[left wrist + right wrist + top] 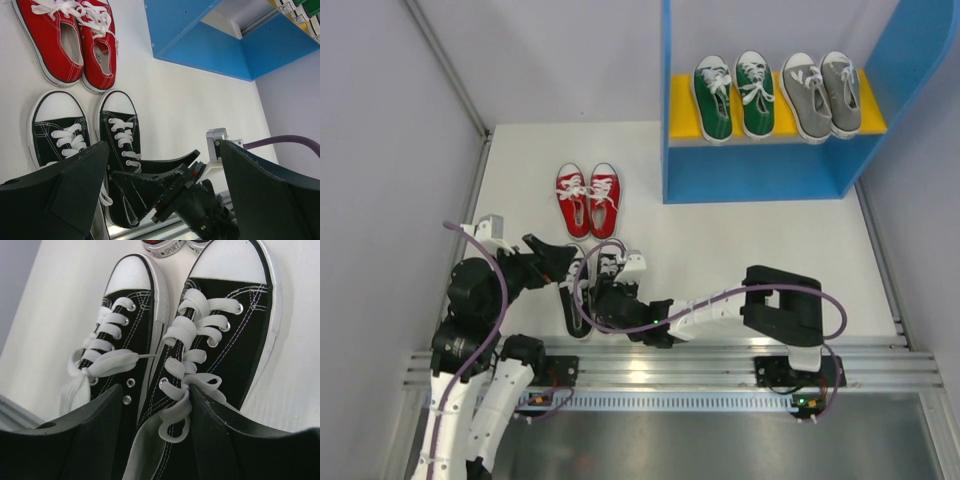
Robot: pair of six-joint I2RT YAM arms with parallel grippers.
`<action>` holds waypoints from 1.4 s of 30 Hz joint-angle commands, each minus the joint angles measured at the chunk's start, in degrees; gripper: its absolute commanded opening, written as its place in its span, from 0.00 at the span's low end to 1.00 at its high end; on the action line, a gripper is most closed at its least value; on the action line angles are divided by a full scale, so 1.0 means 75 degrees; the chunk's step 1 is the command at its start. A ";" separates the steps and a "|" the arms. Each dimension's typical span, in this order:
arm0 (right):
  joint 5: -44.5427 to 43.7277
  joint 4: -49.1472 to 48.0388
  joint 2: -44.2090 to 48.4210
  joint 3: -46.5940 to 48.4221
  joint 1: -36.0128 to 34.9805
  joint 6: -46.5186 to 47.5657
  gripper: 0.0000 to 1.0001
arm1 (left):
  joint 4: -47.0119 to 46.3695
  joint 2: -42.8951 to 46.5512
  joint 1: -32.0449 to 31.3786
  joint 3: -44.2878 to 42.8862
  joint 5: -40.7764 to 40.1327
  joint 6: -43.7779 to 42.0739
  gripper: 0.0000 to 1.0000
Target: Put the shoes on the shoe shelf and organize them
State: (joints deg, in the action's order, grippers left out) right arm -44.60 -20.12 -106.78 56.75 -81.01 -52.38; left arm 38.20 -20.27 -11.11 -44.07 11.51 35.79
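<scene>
The black pair (582, 292) lies near the table's front edge, toes pointing away. In the left wrist view, the left black shoe (56, 131) and right black shoe (119, 131) lie side by side. My right gripper (611, 287) is open and low over the right black shoe (225, 330). Its jaws straddle that shoe's inner side wall by the lace bow, right gripper (156, 392). My left gripper (552, 262) is wide open and empty high above the pair, left gripper (165, 200). The red pair (588, 198) lies farther back. The green pair (734, 97) and grey pair (822, 94) sit on the shoe shelf's yellow board (681, 105).
The shelf's blue walls (665, 100) stand at the back right; its lower blue floor (210, 47) shows bare in the left wrist view. The right arm's body (780, 305) lies across the front right. A metal rail (650, 365) runs along the near edge.
</scene>
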 commanded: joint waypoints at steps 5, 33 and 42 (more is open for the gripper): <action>-0.0791 0.1509 -0.1100 0.0894 -0.0015 -0.1007 0.48 | -0.0100 0.0113 -0.0065 -0.0018 0.0059 -0.0084 0.99; -0.2465 0.6873 0.6849 -0.3583 0.0278 -0.0971 0.00 | -0.0112 0.0055 -0.0088 0.0146 0.0212 0.0032 0.99; -0.3311 0.8190 0.9069 -0.3572 0.1143 -0.0682 0.00 | -0.0276 0.0019 -0.0088 0.0252 0.0446 0.0197 0.99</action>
State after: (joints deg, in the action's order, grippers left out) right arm -63.13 39.64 -41.12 27.90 -76.01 -60.42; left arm 38.20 -20.03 -11.64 -42.41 13.41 36.40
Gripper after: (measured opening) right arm 0.051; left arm 0.987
